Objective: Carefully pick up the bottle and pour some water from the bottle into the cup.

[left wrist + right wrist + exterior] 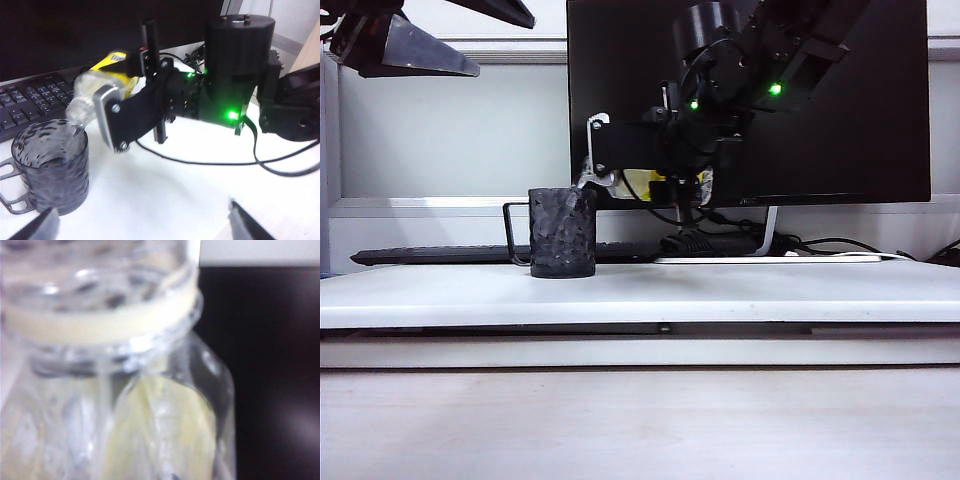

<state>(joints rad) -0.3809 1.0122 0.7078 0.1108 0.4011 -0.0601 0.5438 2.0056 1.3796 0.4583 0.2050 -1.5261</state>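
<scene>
The black dimpled cup (561, 232) stands on the white table, its wire handle to the left. My right gripper (607, 168) is shut on the clear yellow-labelled bottle (638, 182) and holds it tipped nearly level, the open neck just over the cup's rim. In the left wrist view the bottle (95, 90) sits between the right gripper's black fingers (120, 120), and a thin stream of water (76, 131) runs into the cup (50, 170). The bottle (115, 390) fills the right wrist view, hiding the fingers. My left gripper (415, 50) hangs open high at the left, holding nothing.
A large black monitor (840, 100) stands right behind the pouring arm, its stand and cables (720, 242) on the table. A black keyboard (430, 255) lies behind the cup. A cable (210, 162) trails over the table near the right arm.
</scene>
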